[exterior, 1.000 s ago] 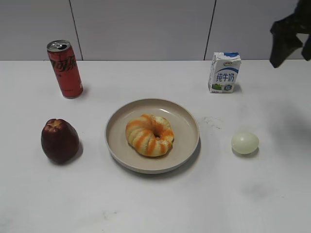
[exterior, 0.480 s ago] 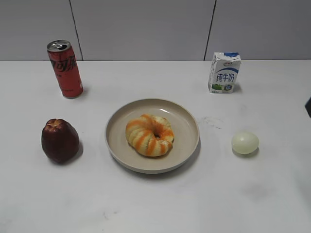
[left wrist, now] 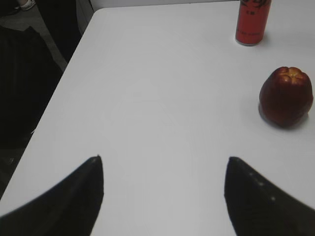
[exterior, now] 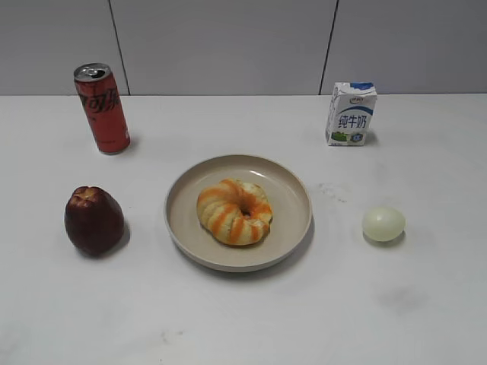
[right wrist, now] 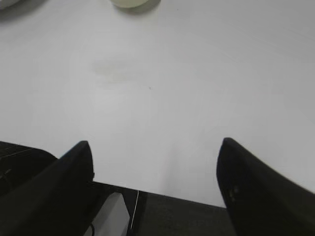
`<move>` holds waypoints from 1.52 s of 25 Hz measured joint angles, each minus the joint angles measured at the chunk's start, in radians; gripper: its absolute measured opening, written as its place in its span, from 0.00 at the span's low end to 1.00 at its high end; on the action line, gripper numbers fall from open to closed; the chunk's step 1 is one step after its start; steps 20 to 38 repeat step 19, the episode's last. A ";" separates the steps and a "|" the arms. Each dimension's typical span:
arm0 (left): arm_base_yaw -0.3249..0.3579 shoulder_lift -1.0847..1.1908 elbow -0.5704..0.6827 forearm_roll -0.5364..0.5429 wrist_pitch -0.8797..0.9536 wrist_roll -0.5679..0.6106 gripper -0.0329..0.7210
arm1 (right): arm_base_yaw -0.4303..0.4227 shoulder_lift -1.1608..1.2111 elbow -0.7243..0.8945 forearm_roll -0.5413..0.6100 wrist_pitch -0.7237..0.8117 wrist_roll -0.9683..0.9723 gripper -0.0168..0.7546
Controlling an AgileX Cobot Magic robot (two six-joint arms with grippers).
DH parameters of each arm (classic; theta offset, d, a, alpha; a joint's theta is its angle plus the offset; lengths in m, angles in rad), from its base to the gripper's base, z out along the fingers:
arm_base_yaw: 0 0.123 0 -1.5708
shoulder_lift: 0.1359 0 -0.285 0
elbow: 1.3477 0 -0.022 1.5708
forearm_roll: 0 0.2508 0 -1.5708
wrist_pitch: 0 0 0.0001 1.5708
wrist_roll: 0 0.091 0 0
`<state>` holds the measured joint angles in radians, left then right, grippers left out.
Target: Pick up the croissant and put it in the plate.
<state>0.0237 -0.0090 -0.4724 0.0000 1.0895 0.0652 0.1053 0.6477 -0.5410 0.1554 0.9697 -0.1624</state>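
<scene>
Both claws hang spread and empty at the table's near edges: the left gripper (left wrist: 164, 191), jaws wide apart, looks over bare tabletop by the left side, and the right gripper (right wrist: 155, 184), jaws equally wide, sits above the table's near lip. Neither one shows in the exterior view.

The croissant (exterior: 234, 211) lies flat in the plate (exterior: 293, 232), just left of the dish's centre, its small hole facing up and nothing touching it. Judged from this, the task looks finished: the pastry is seated inside the rim and both arms are clear of it, so nothing appears left to do except perhaps parking the arms.

Around the plate, the apple (exterior: 93, 220) stands at nine o'clock, well apart from the rim. The egg (exterior: 383, 223) rests at three o'clock, also apart; only its lower edge peeks into the top of the right wrist view. The can (exterior: 102, 107) stands upright at ten o'clock, and the milk carton (exterior: 351, 113) stands at one o'clock, both near the back wall. In the left wrist view the apple and can sit off to the right, far from that claw.
</scene>
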 joint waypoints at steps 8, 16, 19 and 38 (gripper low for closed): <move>0.000 0.000 0.000 0.000 0.000 0.000 0.82 | 0.000 -0.275 0.035 0.000 0.058 -0.001 0.79; 0.000 0.000 0.000 0.000 0.000 0.000 0.82 | 0.000 -0.479 0.038 0.000 0.062 -0.001 0.79; 0.000 0.000 0.000 0.000 0.000 0.000 0.82 | 0.000 -0.564 0.038 0.000 0.062 -0.002 0.79; 0.000 0.000 0.000 0.000 0.000 0.000 0.82 | 0.000 -0.564 0.038 0.000 0.062 -0.002 0.79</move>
